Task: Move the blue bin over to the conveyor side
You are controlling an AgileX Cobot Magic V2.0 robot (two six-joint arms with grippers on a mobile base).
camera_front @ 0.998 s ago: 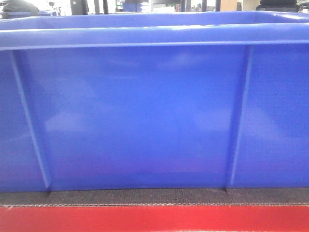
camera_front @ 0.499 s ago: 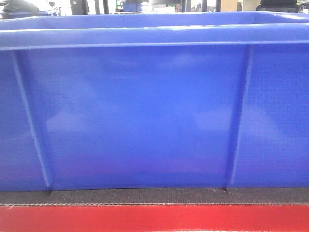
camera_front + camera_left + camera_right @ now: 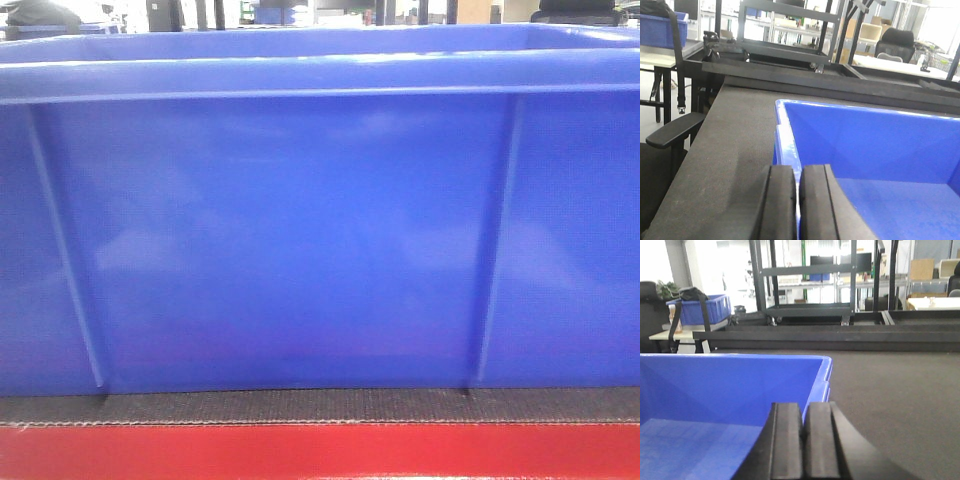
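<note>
Both grippers, left (image 3: pixel 797 200) and right (image 3: pixel 804 440), pinch the glossy blue plastic bin's (image 3: pixel 300 240) rim; uneven pull could skew it on the dark woven belt (image 3: pixel 300 405).

Front camera faces the blue bin (image 3: pixel 300 240) wall closely; both wrist cameras overlook its opposite rim ends.

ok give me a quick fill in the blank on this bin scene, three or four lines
1. The large glossy blue plastic bin rests on a dark woven belt strip edged by a band coloured ____.
2. The bin's inside is ____.
3. The left tool is closed over the bin's ____.
4. The office chair armrest appears in the ____ wrist view.

Missing words: red; empty; rim; left
</note>
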